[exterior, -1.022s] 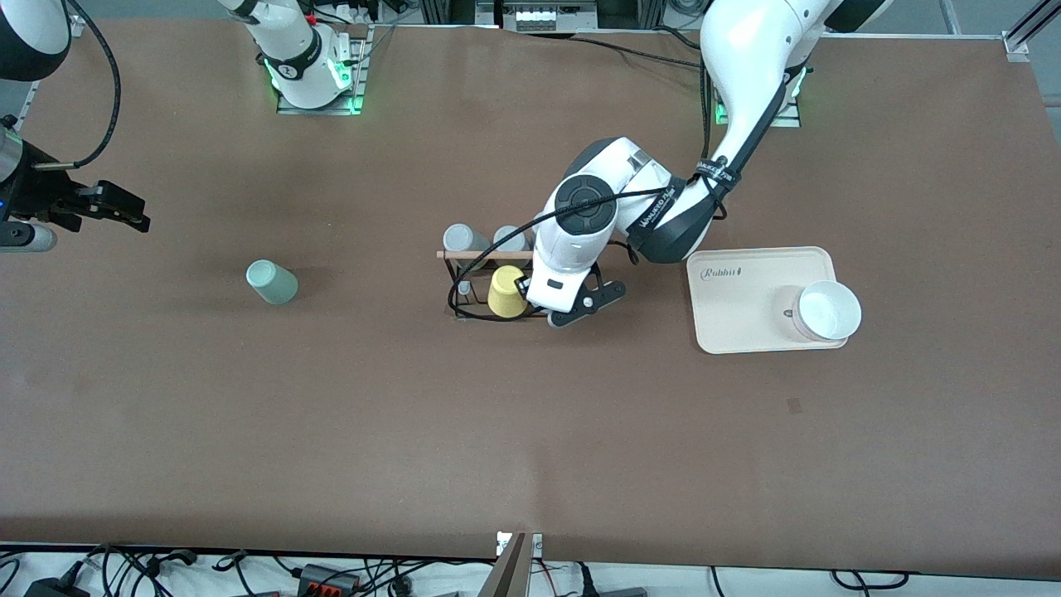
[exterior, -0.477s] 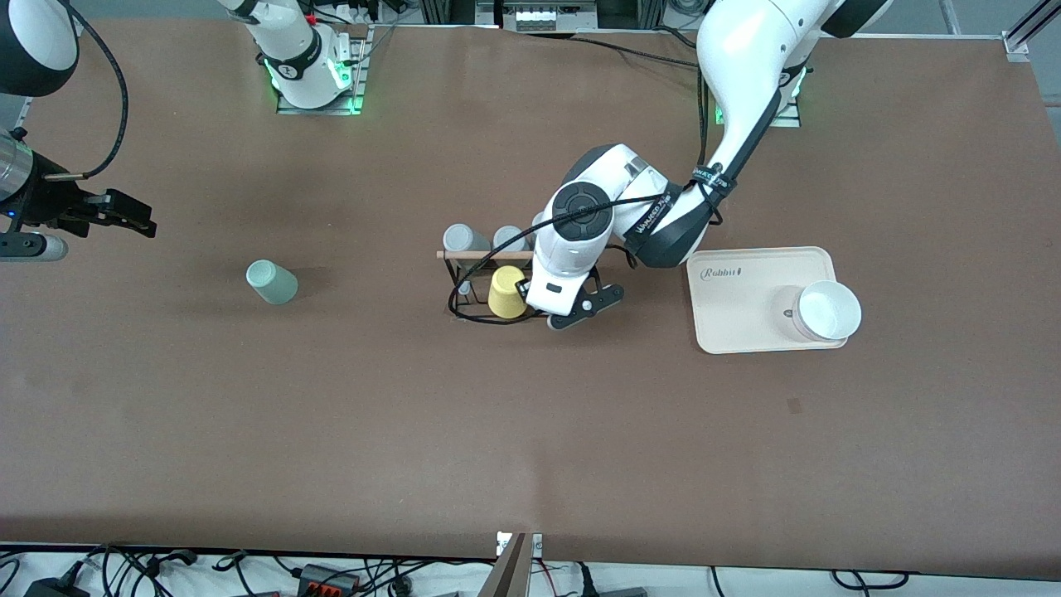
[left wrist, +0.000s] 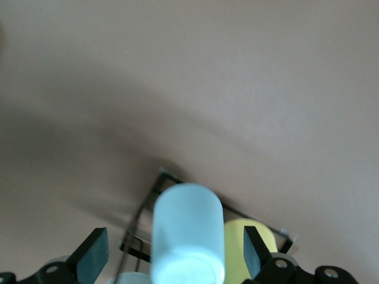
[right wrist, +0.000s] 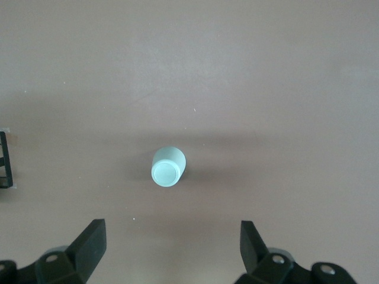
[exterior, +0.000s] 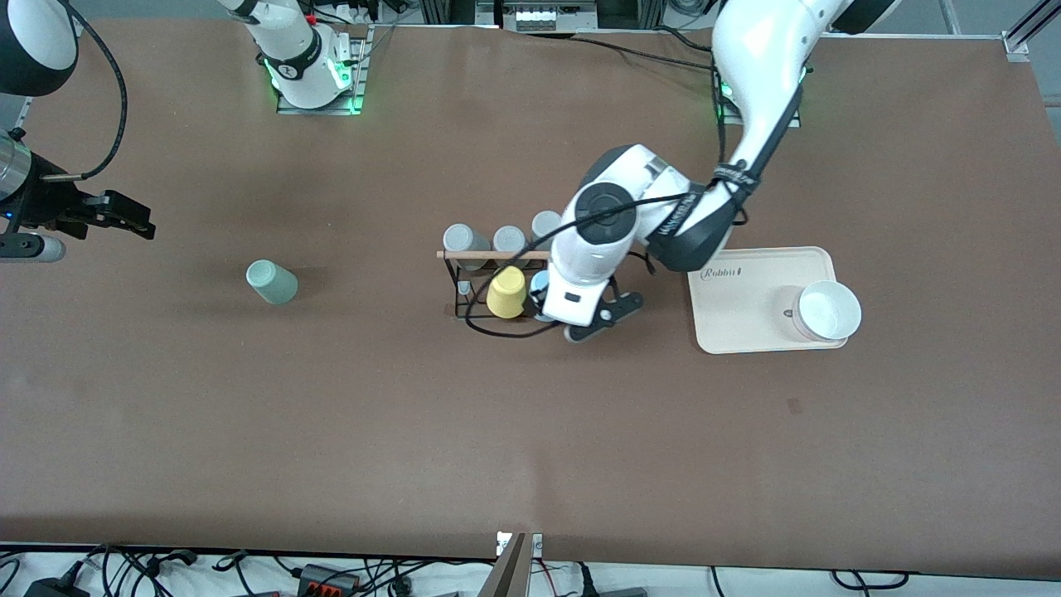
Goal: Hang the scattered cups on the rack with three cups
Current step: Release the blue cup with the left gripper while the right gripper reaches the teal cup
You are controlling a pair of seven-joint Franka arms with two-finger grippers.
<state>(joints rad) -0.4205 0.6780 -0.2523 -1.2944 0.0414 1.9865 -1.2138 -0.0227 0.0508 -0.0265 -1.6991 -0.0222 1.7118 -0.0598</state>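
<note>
From where I'm sitting at the controls, the left gripper (exterior: 580, 319) is moving up over the rack (exterior: 489, 286), and the left wrist view shows its fingers (left wrist: 93, 261) spread wide with gaps on both sides of the light blue cup (left wrist: 188, 234), so it's not squeezing anything. That blue cup sits bottom-up on the rack just beside the yellow cup (exterior: 507, 291), on the yellow cup's side toward the left arm's end of the table; in the front view only a sliver of it peeks out next to the arm's white wrist. Three grey cups (exterior: 462, 240) line the rack's row farther from the front camera, under the light wooden rod (exterior: 481, 254) across the top. The pale mint green cup (exterior: 271, 282) is sitting on the bare table (exterior: 530, 431) well apart from the rack, toward the right arm's end, bottom facing up, not hung yet. The right gripper (right wrist: 172, 251) hangs in the air over the table near that mint cup, fingers wide open with nothing between them, and that arm is just waiting. Over toward the left arm's end there's a cream tray (exterior: 746, 303) with "Rabbit" printed near one corner, and a white mug (exterior: 827, 311) sits on it. The black strap around the left arm has white lettering, but I can't read it.
</note>
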